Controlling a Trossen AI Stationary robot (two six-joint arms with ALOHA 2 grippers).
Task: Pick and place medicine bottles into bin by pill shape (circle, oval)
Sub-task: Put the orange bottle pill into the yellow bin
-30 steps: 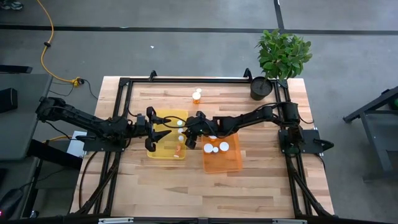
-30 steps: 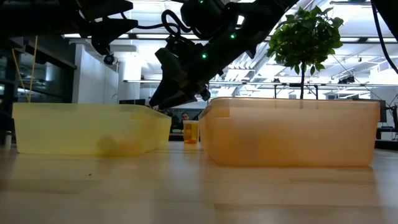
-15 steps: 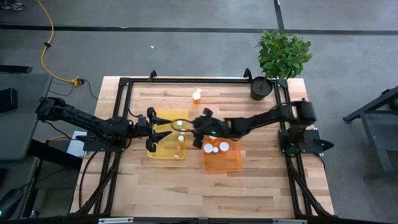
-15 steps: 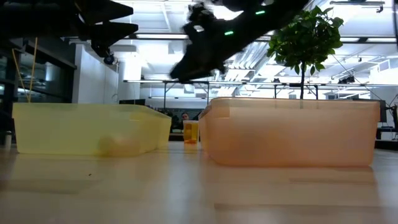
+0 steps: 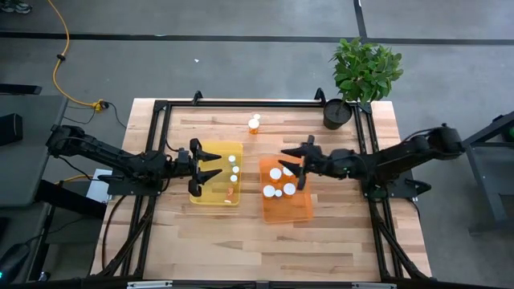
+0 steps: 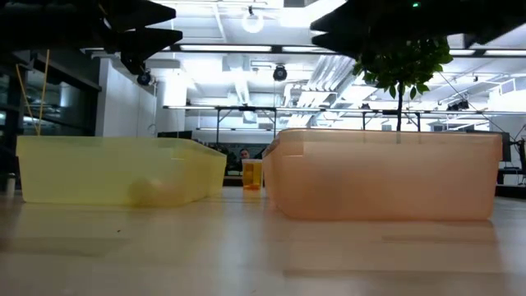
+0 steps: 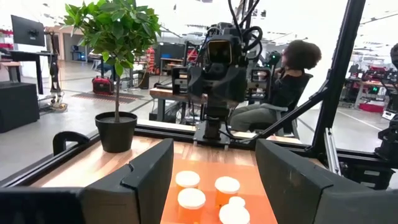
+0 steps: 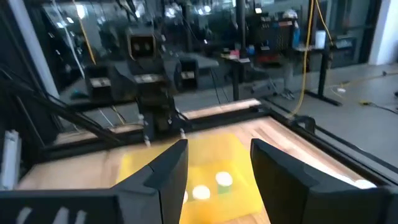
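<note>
Your right tool (image 5: 299,164) hangs over the orange tray (image 5: 287,206), at the tray's edge nearest the right arm, with its two fingers partly open and nothing between them. Directly under and just ahead of it, inside that tray, stand five medicine bottles (image 5: 279,183) with white caps up, bunched at the end toward the plant (image 5: 365,68).

Your left tool (image 5: 205,166) sits over the yellow tray (image 5: 215,195), at the side nearest the left arm, its fingers also partly open and empty. Ahead of it in the yellow tray you have three upright white-capped bottles (image 5: 234,168) near the far wall and one bottle lying on its side (image 5: 230,193) toward the near end.

Two more bottles stand together on the bare table (image 5: 209,233), well beyond both tools, toward the back edge. From table level one of them shows in the gap between the two trays.
</note>
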